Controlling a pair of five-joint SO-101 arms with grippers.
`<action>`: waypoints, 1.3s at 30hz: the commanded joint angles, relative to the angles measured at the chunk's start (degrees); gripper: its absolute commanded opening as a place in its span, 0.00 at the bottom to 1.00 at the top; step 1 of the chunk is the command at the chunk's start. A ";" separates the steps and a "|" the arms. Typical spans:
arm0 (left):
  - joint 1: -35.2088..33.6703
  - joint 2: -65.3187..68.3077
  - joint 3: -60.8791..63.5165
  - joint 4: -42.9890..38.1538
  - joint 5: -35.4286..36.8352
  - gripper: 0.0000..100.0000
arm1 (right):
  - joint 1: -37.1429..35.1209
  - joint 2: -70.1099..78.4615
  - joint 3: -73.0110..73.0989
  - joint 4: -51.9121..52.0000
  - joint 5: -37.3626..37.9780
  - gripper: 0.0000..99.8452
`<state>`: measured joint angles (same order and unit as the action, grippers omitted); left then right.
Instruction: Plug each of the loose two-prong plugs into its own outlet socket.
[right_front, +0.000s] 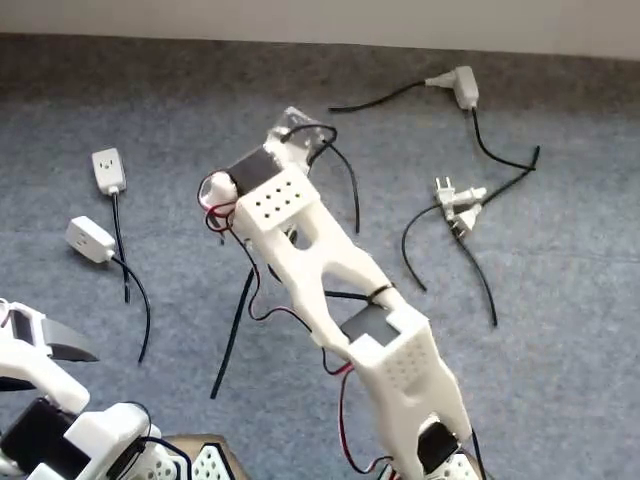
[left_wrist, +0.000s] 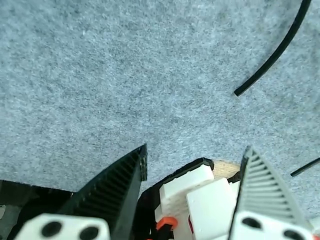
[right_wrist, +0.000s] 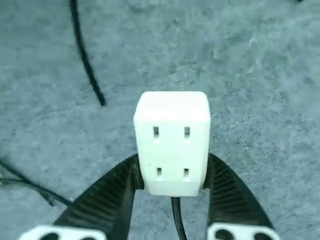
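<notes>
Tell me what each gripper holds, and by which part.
Right gripper clamps the outlet socket by its two sides, near the cord end. Left gripper is open, holding nothing.

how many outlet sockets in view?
3. Two lie at the high view's left: farther socket, nearer socket. The third socket sits between the jaws of the right gripper. The outstretched arm may hide more.

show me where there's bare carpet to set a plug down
Bare carpet lies on the high view's right, beside the right arm and below the paired plugs. Another free patch sits between the two outlet sockets and that arm's far end. It is crowded around the plugs and their looping cords.
</notes>
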<state>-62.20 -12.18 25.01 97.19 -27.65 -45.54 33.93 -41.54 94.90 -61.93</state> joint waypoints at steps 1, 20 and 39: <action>-0.57 -1.98 -0.31 -0.53 0.00 0.30 | 0.75 3.47 -0.75 -0.57 -5.27 0.17; -1.45 -1.89 -0.40 -0.53 -0.09 0.30 | 5.41 4.18 -7.60 1.36 6.68 0.40; -1.36 -1.98 -0.31 -0.35 0.00 0.30 | 41.98 -12.97 -10.95 6.02 57.76 0.40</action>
<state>-63.25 -12.18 25.01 97.19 -27.65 -7.82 24.53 -54.73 98.68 -15.25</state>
